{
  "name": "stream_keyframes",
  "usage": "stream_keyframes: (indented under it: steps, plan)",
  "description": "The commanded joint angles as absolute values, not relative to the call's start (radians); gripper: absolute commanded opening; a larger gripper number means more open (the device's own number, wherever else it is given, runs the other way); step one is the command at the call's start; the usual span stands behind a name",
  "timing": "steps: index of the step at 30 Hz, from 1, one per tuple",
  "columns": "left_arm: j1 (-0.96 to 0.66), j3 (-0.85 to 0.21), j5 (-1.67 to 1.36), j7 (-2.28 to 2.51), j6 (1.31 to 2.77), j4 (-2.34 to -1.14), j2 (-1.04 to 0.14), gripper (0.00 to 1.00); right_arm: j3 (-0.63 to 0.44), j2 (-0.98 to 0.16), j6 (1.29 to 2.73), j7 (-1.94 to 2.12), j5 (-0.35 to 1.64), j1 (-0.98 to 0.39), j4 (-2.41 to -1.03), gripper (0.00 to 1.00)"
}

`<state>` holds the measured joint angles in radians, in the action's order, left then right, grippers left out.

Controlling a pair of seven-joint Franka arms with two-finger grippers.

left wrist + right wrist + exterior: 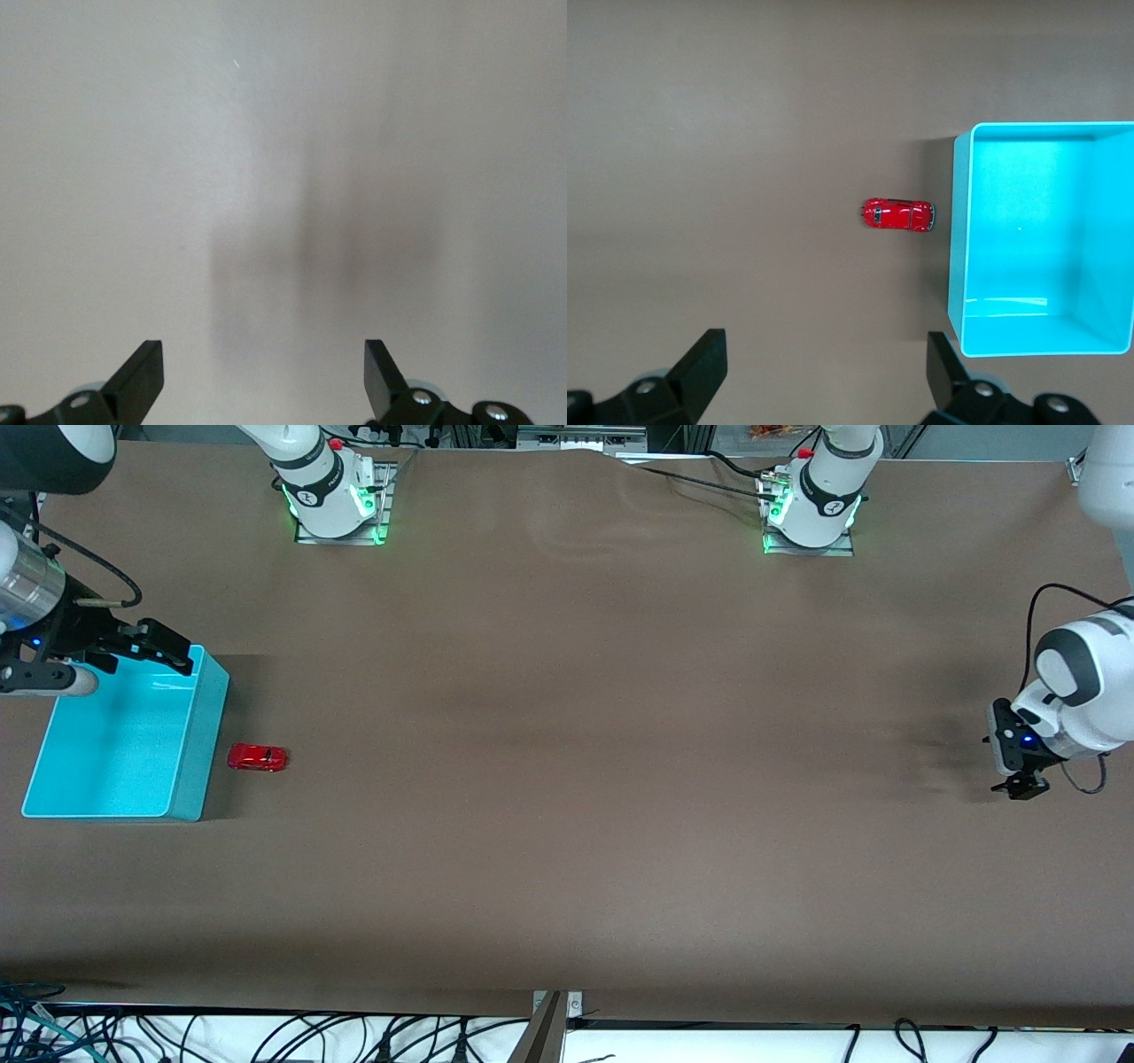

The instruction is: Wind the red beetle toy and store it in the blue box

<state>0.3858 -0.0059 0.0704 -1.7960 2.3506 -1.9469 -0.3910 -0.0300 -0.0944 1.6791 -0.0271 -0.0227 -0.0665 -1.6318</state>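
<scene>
- The right gripper (164, 651) covered the blue box's (133, 731) corner farthest from the front camera.
- In the right wrist view, the edge cut off the fingers' (700, 367) bases.
- The red beetle toy (257, 757) was too small to show any winder.
- The left gripper's (1023, 784) fingers were visibly apart in the front view.

light: even, overhead | shadows: soft | left wrist view: washed-out

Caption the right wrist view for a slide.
Red beetle toy on the table beside the empty blue box, open right gripper above.
</scene>
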Motion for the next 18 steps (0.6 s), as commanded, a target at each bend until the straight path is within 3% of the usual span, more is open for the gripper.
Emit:
stream_keyframes:
  steps: [1,9,18]
  plan:
    - [0.339,-0.003,0.074,-1.62,2.218,-1.977,-0.243,1.0,-0.032,-0.14,1.69,0.064,-0.037,-0.057,-1.606,1.0]
    - [0.233,-0.003,0.074,-1.26,2.062,-1.976,-0.075,1.0,-0.037,-0.193,1.707,0.201,-0.037,-0.04,-1.606,1.0]
    - [0.132,-0.005,0.072,-0.896,2.017,-1.973,0.041,1.0,-0.037,-0.253,1.75,0.409,-0.037,-0.008,-1.609,1.0]
